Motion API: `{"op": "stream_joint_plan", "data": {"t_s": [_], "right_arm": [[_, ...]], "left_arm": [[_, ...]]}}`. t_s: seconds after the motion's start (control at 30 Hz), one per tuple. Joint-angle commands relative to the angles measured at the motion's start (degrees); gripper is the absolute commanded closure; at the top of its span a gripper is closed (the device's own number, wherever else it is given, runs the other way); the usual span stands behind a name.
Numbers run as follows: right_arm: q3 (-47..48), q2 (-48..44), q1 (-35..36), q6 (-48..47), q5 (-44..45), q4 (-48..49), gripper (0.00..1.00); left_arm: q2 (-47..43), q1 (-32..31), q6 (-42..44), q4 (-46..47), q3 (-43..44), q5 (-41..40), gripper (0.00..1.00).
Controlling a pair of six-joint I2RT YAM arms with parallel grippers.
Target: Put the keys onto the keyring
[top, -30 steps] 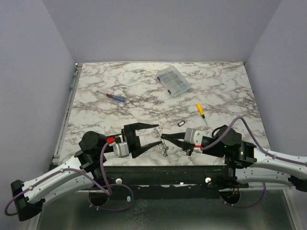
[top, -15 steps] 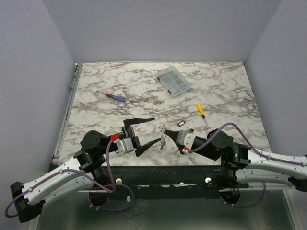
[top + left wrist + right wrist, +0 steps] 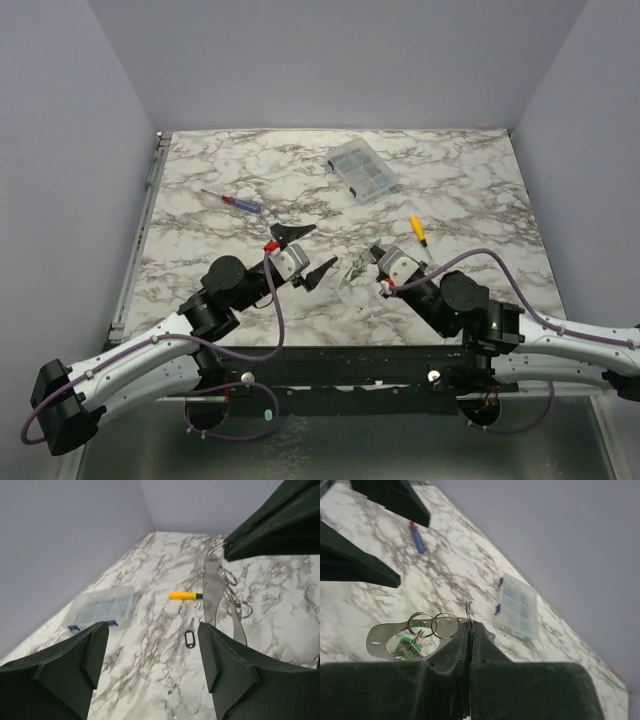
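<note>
Pinching the keys [image 3: 395, 639], the right hand [image 3: 470, 626] is clamped fully tight and holds them raised above the desk [image 3: 215, 165]; the left hand [image 3: 312, 250] gapes wide, empty, just beside them.

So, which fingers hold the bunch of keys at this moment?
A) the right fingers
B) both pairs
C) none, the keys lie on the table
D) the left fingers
A: the right fingers are pinched shut on the keys, while the left fingers stand open nearby.

Left gripper [image 3: 324, 245] jaws apart, right gripper [image 3: 470, 626] clamped.
</note>
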Motion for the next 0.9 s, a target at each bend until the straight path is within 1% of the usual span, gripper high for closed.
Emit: {"op": "stream_joint_plan", "data": {"t_s": [0.0, 0.13, 0.2, 0.27, 0.37, 0.43, 0.5, 0.57, 0.63, 0.73, 0.87], "right_arm": [[-3.1, -1.2, 0.4, -2.0, 14.8, 8.4, 0.99], [-4.9, -2.3, -0.5, -5.9, 21.8, 15.9, 0.99], [-4.4, -2.2, -1.9, -6.8, 23.3, 16.9, 0.99], [-3.6, -2.4, -3.6, -5.9, 23.0, 16.4, 0.99], [-1.6, -2.7, -6.5, -2.0, 21.4, 12.3, 0.99], [-0.5, -2.2, -8.5, -0.6, 20.9, 9.8, 0.99], [0.5, -1.8, -9.6, -0.6, 22.2, 8.2, 0.99], [1.8, -2.0, -9.9, -1.0, 25.0, 7.2, 0.99], [2.6, -3.3, -10.2, -1.6, 27.2, 6.1, 0.99], [2.3, -6.2, -10.2, -2.5, 29.3, 5.5, 0.99], [2.3, -9.5, -10.4, 0.8, 30.9, 1.0, 0.99]], "left_arm": [[4.4, 2.4, -5.5, 1.0, 2.4, -3.9, 0.21], [7.7, 3.5, -6.6, 0.7, 3.4, -3.4, 0.22], [9.5, 3.9, -8.5, 0.7, 4.1, -4.7, 0.22], [11.5, 4.0, -11.5, 0.7, 5.0, -7.3, 0.24], [14.7, 4.0, -16.6, 0.2, 7.5, -10.1, 0.27], [17.3, 4.0, -21.6, -1.4, 10.1, -12.1, 0.30], [21.4, 3.9, -29.0, -5.1, 14.1, -16.2, 0.34], [26.1, 4.0, -36.5, -11.3, 19.2, -20.4, 0.38], [31.8, 4.0, -43.4, -19.1, 25.1, -23.2, 0.37], [40.7, 4.0, -50.9, -29.9, 33.5, -25.7, 0.37], [50.7, 4.0, -60.1, -36.6, 39.9, -27.9, 0.38]]}}
